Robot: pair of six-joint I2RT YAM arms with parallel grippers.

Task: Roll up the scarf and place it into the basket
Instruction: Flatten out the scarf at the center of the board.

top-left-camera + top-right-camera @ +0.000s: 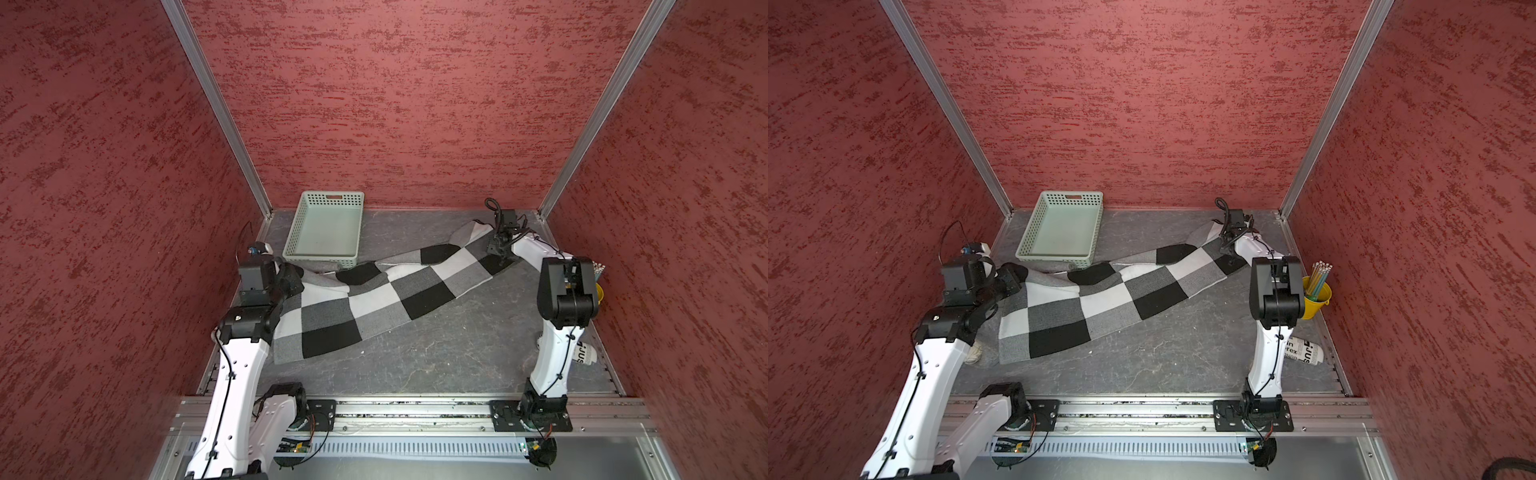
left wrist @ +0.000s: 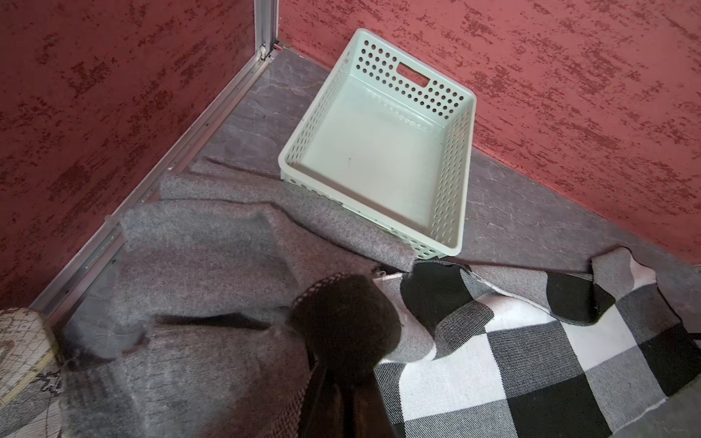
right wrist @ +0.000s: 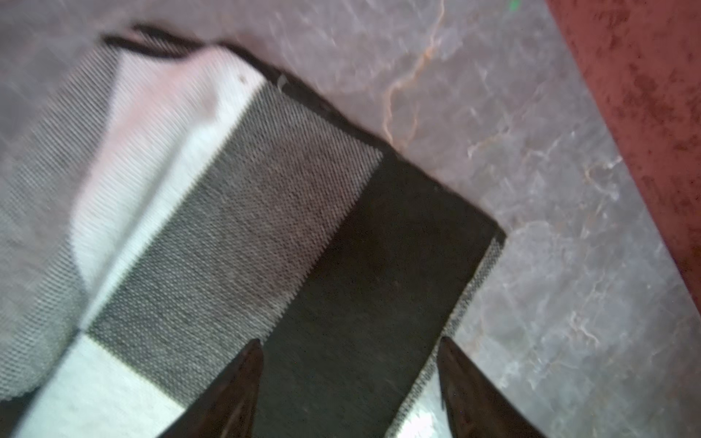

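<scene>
Two grippers work opposite ends of the black, white and grey checked scarf (image 1: 374,299), which lies unrolled in a long diagonal across the grey table (image 1: 436,353). Its crumpled left end touches the near wall of the empty mint-green basket (image 1: 319,259). The left gripper (image 2: 330,379) is clamped tight on a bunched black fold at that end, apparently to anchor the cloth. The right gripper (image 3: 351,360) hovers with jaws parted over the far black corner, gripping nothing, and looks placed to take that corner and pull the scarf out straight.
</scene>
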